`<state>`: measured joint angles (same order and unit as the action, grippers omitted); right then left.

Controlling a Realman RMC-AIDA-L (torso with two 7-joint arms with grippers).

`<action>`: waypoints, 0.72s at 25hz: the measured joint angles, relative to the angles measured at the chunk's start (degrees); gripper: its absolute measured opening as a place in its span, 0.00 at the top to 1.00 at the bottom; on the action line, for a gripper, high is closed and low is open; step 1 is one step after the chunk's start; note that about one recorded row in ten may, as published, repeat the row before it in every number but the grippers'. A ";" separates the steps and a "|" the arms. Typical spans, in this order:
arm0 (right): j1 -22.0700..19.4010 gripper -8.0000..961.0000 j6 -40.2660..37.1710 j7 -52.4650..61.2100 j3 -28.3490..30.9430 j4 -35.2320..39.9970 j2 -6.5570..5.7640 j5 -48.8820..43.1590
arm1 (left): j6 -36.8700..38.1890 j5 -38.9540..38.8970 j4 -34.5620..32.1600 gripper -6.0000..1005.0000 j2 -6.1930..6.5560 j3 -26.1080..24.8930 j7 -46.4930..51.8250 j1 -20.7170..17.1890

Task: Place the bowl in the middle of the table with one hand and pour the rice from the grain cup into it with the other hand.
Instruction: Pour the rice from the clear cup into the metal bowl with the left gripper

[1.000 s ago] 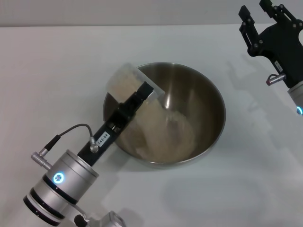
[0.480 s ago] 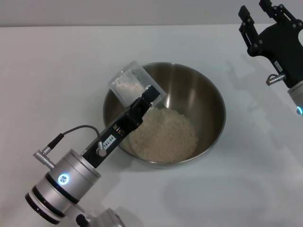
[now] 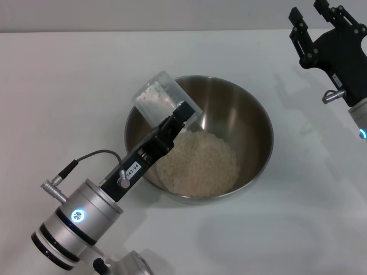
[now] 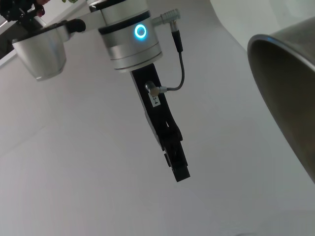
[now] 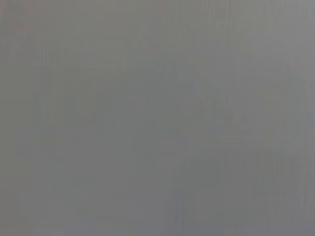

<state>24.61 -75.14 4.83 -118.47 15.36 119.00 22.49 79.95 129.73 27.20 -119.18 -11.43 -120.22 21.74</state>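
Head cam: bowl [image 3: 199, 137] sits on table [image 3: 69, 86] roughly mid-view, upright. Rice [image 3: 198, 163] is heaped in the bowl bottom, biased toward 6 o'clock of the bowl interior.

L gripper [image 3: 175, 120] comes in from 7 o'clock, arm [image 3: 77, 220] low in view w/ blue ring lit. Fingers clamped on the cup [image 3: 163, 103]. Cup is tipped over the bowl rim at approx 10 o'clock of the bowl, mouth pointing down into the bowl, base up and outward past the rim. A few grains stuck inside the cup near the base, otherwise looks empty. Can't tell if the cup touches the rim; it's right at it.

R gripper [image 3: 315, 23] is at 1-2 o'clock of the view, well apart from the bowl, above the table, holding nothing. Fingers spread apart, pointing to 12.

L wrist cam: shows the other arm's gripper [image 4: 177, 162] hanging off its ringed wrist over white table [image 4: 74, 172], plus the bowl's outer wall [image 4: 290, 98] at the edge. Own fingers and cup not visible there.

R wrist cam: flat grey, nothing to pick out.
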 joint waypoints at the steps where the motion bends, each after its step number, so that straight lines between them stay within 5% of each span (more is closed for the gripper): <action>1: 0.00 0.52 0.00 0.00 0.00 -0.02 0.00 0.00 | -0.11 0.00 0.03 0.97 0.00 0.00 0.00 -0.03; 18: 0.18 0.52 0.48 0.00 -0.15 -0.07 0.00 0.01 | 0.03 -0.55 0.39 0.96 0.00 -0.86 1.41 -0.31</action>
<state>24.79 -74.66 4.83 -118.62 15.29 119.00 22.50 79.97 129.18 27.59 -119.18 -12.29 -118.81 21.43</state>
